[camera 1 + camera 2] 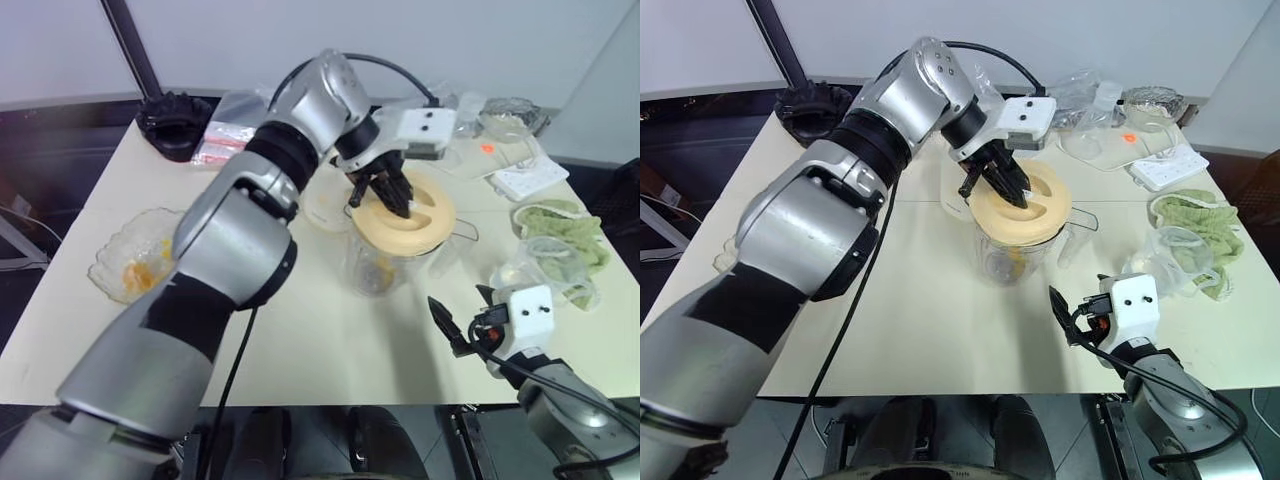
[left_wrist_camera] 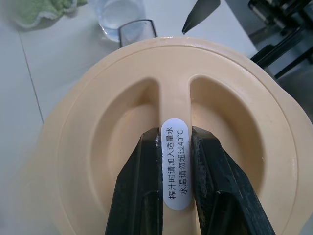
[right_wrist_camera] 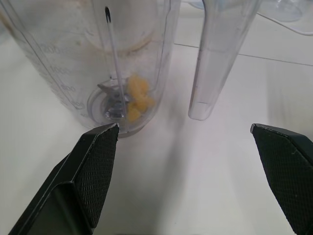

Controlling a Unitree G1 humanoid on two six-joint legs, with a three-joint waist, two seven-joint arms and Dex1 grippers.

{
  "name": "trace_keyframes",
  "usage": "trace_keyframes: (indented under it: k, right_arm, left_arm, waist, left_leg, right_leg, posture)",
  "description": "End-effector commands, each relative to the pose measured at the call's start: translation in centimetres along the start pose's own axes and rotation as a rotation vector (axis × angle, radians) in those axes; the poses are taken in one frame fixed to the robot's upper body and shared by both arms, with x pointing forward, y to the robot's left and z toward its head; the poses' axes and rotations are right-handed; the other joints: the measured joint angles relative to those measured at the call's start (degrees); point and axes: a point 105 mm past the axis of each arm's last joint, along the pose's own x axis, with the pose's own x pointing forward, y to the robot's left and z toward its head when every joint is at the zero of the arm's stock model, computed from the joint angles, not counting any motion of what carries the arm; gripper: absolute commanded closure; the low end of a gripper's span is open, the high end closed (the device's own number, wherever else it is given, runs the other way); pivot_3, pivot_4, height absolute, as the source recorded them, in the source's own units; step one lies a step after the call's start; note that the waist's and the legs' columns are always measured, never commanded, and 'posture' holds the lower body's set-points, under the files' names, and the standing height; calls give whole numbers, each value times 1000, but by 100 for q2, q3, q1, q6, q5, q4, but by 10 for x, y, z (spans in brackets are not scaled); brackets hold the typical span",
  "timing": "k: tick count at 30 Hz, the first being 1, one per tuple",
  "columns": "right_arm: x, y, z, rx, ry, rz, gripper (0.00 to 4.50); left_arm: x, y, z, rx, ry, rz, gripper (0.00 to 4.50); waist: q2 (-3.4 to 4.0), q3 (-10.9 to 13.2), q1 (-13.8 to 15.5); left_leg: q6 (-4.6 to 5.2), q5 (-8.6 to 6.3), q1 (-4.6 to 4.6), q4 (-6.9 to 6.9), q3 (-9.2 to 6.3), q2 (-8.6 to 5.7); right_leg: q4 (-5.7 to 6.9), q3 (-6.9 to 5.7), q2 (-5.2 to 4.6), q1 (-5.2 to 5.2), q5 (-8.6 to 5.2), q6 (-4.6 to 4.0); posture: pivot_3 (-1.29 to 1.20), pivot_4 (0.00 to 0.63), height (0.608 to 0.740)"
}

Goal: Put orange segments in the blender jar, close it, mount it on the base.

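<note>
Two left fingers [image 2: 146, 186] pinch your lid's [image 1: 1021, 205] centre rib, jar [image 1: 1015, 255] right below on the worktop [image 1: 940, 300]; right fingers [image 3: 98, 161] gape empty, jar handle [image 3: 215, 63] dead ahead between them.

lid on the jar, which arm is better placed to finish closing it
Left. The left gripper is shut on the lid's centre ridge atop the blender jar. The right gripper hangs open near the table edge, short of the jar.
</note>
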Motion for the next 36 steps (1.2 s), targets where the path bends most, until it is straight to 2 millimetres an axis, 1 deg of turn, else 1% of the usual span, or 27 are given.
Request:
trace_keyframes:
  k: [1,4,7,11,17,19,25,29,32,36]
  right_arm:
    - [-1,4,10,-19,-45,8,0]
    - [-1,4,10,-19,-46,11,0]
    - [0,4,10,-19,-47,12,0]
    - [0,6,11,-17,-53,11,0]
    - [-4,6,17,-17,-79,-20,0]
    - [-6,5,18,-15,-87,-31,0]
    - [-7,6,16,-11,-84,-40,0]
    - [-2,-3,29,-15,-151,-108,0]
    - [4,-10,33,-28,-173,-152,0]
    - [15,-9,34,-34,-178,-159,0]
  left_arm:
    - [-21,8,28,74,-39,78,4247]
    - [-24,10,34,79,-54,95,4247]
    - [-20,9,32,78,-44,86,4247]
    - [-1,3,15,78,-3,28,4247]
    - [21,2,-7,84,43,34,4247]
    - [25,2,-11,83,50,39,4247]
    - [28,-1,-17,48,70,11,4247]
    - [30,-14,-24,-60,52,-99,4247]
    - [32,-16,-25,-153,8,-119,4247]
    - [35,-17,-37,-166,31,-109,4247]
  waist:
    - [0,0,1]
    - [0,0,0]
    - [0,0,-1]
    - [1,-1,2]
    - [5,-3,1]
    - [5,-3,5]
    - [5,-3,9]
    - [5,-3,-4]
    - [8,-5,-15]
    - [13,-9,-14]
  left_leg:
    - [0,0,-4,-2,-1,0]
    - [1,-1,-4,-5,-1,0]
    - [1,-1,-3,-5,-1,0]
    - [1,0,0,-3,-1,0]
    - [0,0,0,-3,-1,0]
    - [1,0,1,-3,-1,0]
    - [0,0,18,4,1,-4]
    - [0,0,45,3,6,-2]
    - [0,0,55,0,3,-1]
    - [1,-1,57,-5,1,0]
  right_leg:
    - [0,-1,0,-4,0,0]
    - [0,-2,1,-5,0,2]
    - [1,-2,1,-5,0,2]
    - [2,-2,0,-2,0,1]
    - [6,-1,1,-3,0,2]
    - [6,-2,1,-3,0,2]
    - [5,2,-4,22,1,2]
    - [5,7,-1,42,-2,-4]
    - [6,7,3,49,-5,-8]
    - [6,5,3,51,-1,0]
  posture:
    - [0,150,740]
    - [0,150,740]
    - [0,150,740]
    - [0,150,740]
    - [0,150,740]
    - [0,150,740]
    - [0,150,740]
    - [0,150,740]
    - [0,150,740]
    - [0,150,740]
